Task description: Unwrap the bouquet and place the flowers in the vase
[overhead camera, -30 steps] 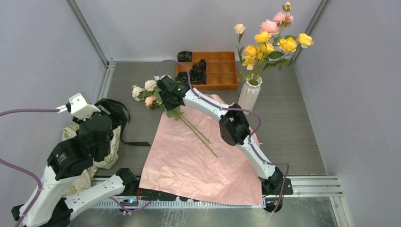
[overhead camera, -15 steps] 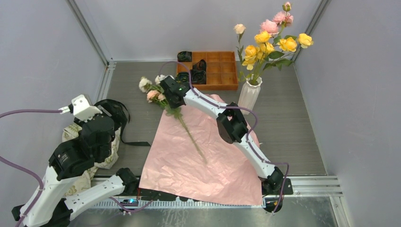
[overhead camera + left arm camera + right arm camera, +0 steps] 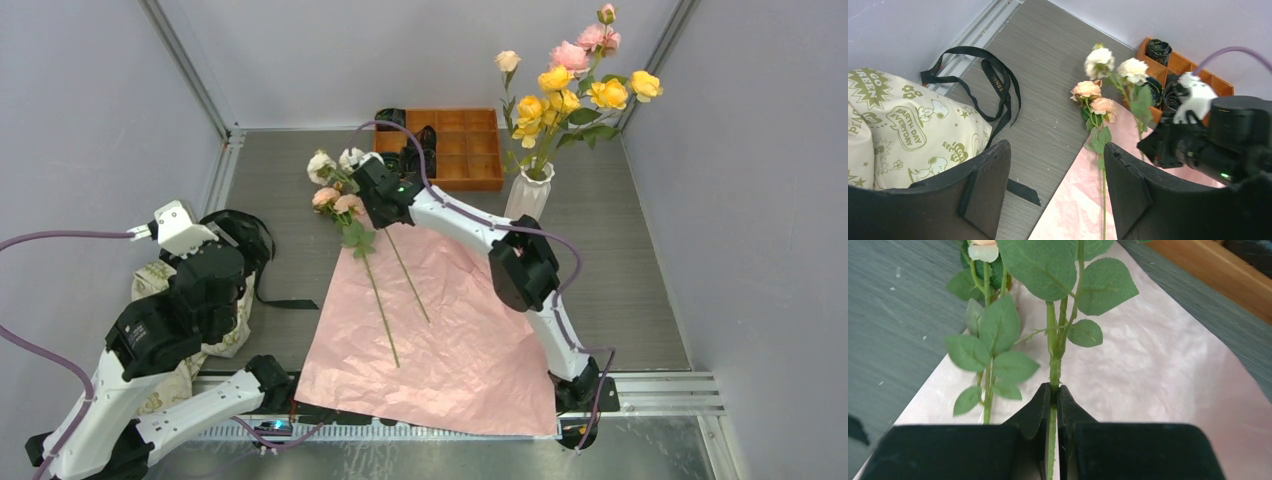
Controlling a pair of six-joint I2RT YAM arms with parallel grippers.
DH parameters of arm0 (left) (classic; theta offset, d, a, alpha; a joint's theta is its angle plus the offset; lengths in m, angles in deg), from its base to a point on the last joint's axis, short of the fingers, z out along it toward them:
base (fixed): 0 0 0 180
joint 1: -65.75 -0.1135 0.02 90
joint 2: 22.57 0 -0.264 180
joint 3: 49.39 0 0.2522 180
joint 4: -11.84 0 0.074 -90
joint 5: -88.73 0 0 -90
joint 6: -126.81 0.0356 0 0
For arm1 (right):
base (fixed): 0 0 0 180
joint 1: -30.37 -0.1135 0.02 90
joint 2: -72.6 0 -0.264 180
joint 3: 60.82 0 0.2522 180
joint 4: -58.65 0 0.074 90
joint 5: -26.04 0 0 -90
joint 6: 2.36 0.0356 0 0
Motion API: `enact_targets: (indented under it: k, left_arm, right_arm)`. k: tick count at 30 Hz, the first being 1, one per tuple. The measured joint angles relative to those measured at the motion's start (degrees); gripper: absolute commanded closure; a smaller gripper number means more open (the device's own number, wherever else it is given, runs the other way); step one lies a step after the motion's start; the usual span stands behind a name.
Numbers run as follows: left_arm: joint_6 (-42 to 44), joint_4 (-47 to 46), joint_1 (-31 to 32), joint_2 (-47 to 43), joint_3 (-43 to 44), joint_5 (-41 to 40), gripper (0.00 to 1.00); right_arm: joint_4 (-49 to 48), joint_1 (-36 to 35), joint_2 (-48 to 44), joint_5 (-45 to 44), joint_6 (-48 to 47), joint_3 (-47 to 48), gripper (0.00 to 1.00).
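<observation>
Plainly, the right hand is pinched shut on one green stem of the flowers, just below a fan of leaves; a second leafy stem runs beside it, to the left of the jaws and outside them. In the top view these flowers sit just above the centre of the frame, with two white blooms and two peach ones over the grey counter. Their two long stems slant down the frame onto the pink paper sheet spread in the lower middle.

The white ribbed vase stands right of centre, apart from the hand, and holds yellow and pink roses that reach to the upper right. To the left of it sits the orange compartment tray.

At lower left, the left hand hangs with its fingers wide apart and nothing between them. Below it lies a beige bag printed with "GO GREEN", "EARTH DAY EVERYDAY" and a cut-off "RECY", along with cartoon dogs. A black ribbon curls beside the bag, with small pale letters that seem to read "TERNAL".
</observation>
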Motion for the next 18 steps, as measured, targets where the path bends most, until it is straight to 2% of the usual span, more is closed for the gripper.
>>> enact_targets:
  k: [6,13,18]
  left_arm:
    - [-0.52,-0.04,0.00,0.04,-0.61,0.68,0.32]
    - [-0.57,-0.26,0.00,0.66,-0.72,1.86,0.32]
    - [-0.59,-0.70,0.00,1.11,-1.14,2.73,0.32]
  right_arm:
    - [-1.86,0.00,-13.62,-2.49,-0.87,-7.87,0.99]
    - [-3.56,0.00,-28.04,-7.13,-3.74,-10.73,0.99]
    - [-8.44,0.00,-39.60,-12.24,-8.09,-14.40,0.99]
